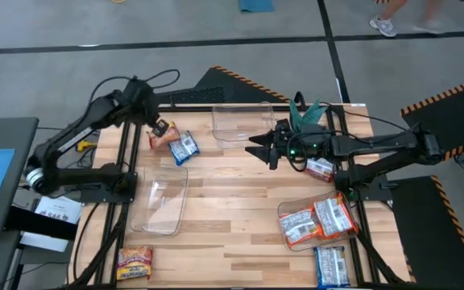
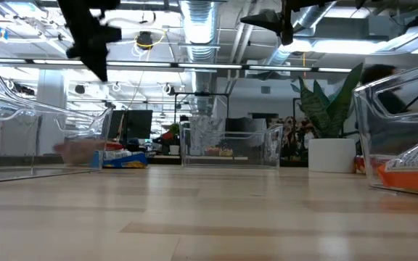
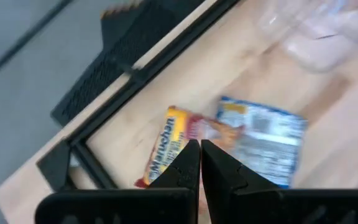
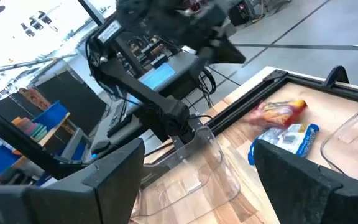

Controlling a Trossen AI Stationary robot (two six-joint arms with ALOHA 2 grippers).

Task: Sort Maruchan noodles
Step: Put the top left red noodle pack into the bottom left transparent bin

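Observation:
My left gripper (image 3: 199,163) is shut and hovers above a red-and-yellow noodle packet (image 3: 166,144) and a blue-and-white packet (image 3: 263,140), which lie flat side by side near the table's far left corner (image 1: 163,138) (image 1: 185,147). In the low view it hangs well above the table (image 2: 85,40). My right gripper (image 1: 261,150) is wide open in the air over the table's middle (image 4: 210,186), pointing toward those two packets. Two orange-and-white packets (image 1: 316,219) lie in the clear bin at the near right. Other packets lie flat on the table: blue (image 1: 331,266), yellow-orange (image 1: 134,262), red (image 1: 321,169).
A clear bin (image 1: 244,122) stands at the far middle, another (image 1: 161,201) at the near left, a third (image 1: 290,234) at the near right. A potted green plant (image 1: 304,113) stands at the far edge behind my right arm. Bare wood shows in the table's near middle.

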